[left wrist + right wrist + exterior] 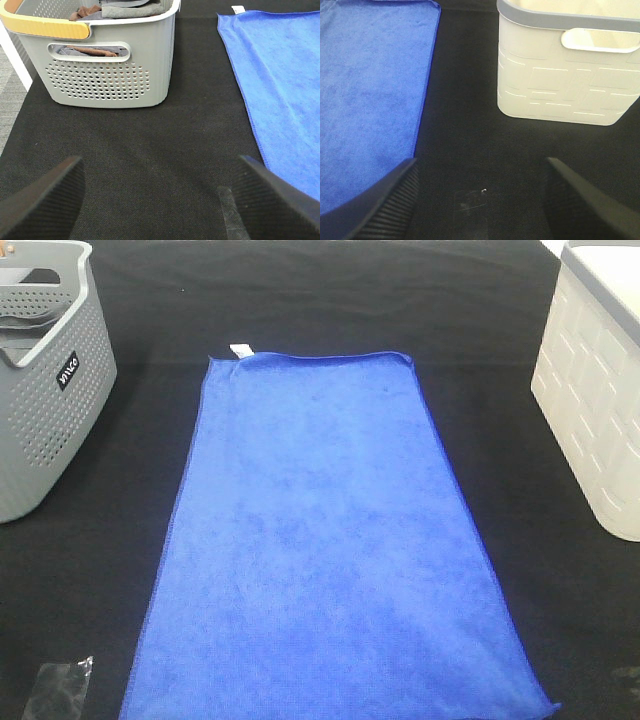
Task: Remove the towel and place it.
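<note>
Both jaws stand wide open and empty over the black table (320,310), the left gripper (160,200) near the grey basket (45,380), the right gripper (480,200) near the white basket (600,400), the towel (330,550) spread flat between.

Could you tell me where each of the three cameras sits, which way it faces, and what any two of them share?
Exterior high: mounted high, looking down on the towel, grey basket and white basket; no arm shows.
Left wrist: low over the black mat, facing the grey basket; left gripper fingers apart.
Right wrist: low, facing the white basket; right gripper fingers apart.
Shared: all three show the towel.
</note>
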You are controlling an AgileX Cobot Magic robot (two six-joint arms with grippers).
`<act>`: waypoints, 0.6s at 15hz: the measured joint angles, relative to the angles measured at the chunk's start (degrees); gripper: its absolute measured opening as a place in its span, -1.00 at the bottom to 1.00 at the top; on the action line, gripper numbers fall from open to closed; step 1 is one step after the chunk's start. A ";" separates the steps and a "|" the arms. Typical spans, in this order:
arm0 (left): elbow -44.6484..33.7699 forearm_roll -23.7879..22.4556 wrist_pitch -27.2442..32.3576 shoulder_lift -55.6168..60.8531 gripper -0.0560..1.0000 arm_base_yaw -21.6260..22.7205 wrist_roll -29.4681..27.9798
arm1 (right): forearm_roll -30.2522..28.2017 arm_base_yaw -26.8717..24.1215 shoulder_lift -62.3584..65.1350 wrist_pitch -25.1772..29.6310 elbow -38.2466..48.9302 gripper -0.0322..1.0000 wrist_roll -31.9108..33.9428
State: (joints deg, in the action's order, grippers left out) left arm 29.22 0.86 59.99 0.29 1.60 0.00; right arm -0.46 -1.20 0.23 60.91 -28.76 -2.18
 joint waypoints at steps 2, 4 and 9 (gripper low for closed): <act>0.00 0.40 0.00 0.00 0.57 0.00 0.00 | 0.00 0.00 0.00 0.00 0.00 0.41 0.00; 0.00 0.46 0.00 0.00 0.57 0.00 0.00 | 0.00 0.00 0.00 0.00 0.00 0.41 0.00; 0.00 0.63 0.00 0.00 0.57 4.01 0.00 | 0.00 0.00 0.00 0.00 0.00 0.41 0.00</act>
State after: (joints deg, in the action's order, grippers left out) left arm 29.22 1.49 59.99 0.29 5.61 0.00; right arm -0.46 -1.20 0.23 60.91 -28.76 -2.18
